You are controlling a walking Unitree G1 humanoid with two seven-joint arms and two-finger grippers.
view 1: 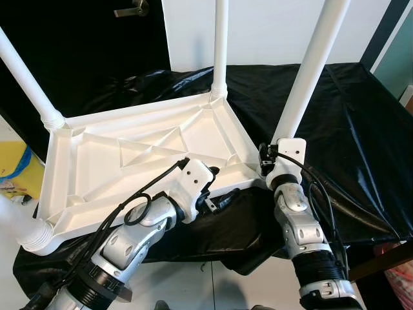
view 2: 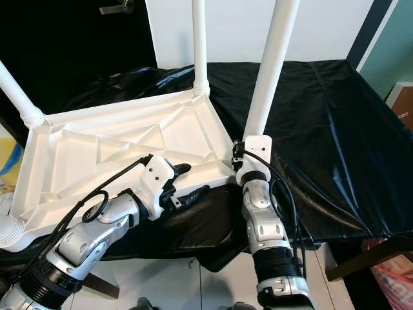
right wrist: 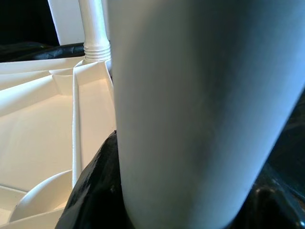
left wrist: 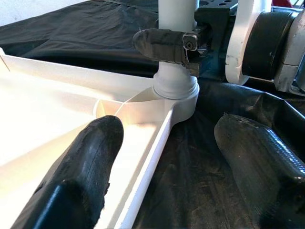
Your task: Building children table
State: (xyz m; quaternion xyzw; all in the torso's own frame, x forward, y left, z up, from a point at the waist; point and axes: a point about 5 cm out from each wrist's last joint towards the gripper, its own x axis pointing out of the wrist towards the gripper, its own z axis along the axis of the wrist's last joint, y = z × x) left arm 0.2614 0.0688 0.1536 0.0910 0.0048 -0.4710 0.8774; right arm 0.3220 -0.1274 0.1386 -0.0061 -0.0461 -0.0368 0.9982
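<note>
A white plastic children's table top [view 1: 129, 155] lies upside down on a black-covered table [view 1: 348, 129]. Legs stand up from its corners. My right gripper [view 1: 271, 155] is shut on the base of the near-right leg [view 1: 310, 71], right above its socket [left wrist: 176, 90]. That leg fills most of the right wrist view [right wrist: 200, 95]. My left gripper [view 1: 221, 186] is open and straddles the top's near rim [left wrist: 152, 157] close to that corner. One finger [left wrist: 81, 176] is over the ribbed inside, the other [left wrist: 257, 162] over the black cloth.
Other legs rise at the far left [view 1: 26, 77], the far middle [view 1: 221, 45] and the near left [view 1: 22, 229]. A dark door with a handle [view 1: 132, 9] and a white wall stand behind. A yellow object [view 1: 16, 165] sits at the left, light floor [view 1: 193, 284] below.
</note>
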